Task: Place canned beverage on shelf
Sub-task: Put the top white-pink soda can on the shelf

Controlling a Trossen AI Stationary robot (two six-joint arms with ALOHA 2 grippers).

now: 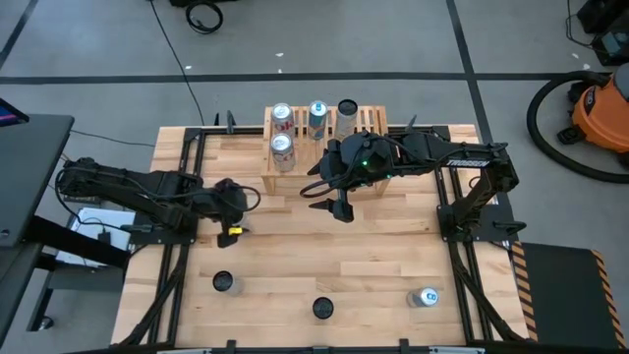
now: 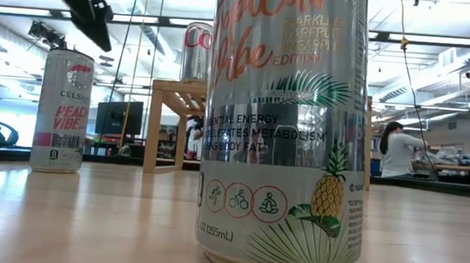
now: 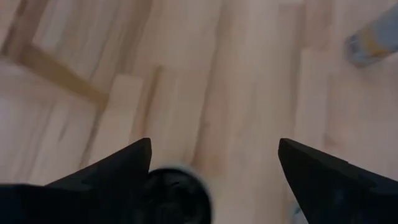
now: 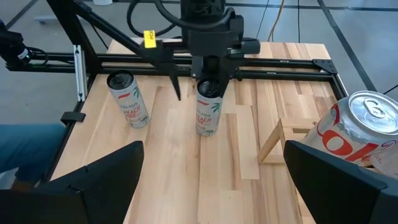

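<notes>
4 cans already stand on the shelf [image 1: 319, 138] in the high view, and 3 more wait along the near desk [image 1: 295, 265] edge. Your right claw [image 1: 331, 207] hovers just in front of the shelf, open and empty; a careless swing could knock the front can [image 1: 282, 150] off. In the low view, the pineapple can [image 2: 285, 127] stands upright. The left wrist view shows your left claw [image 3: 211, 163] wide open over the table, with a dark-topped can by its left finger, holding nothing.
</notes>
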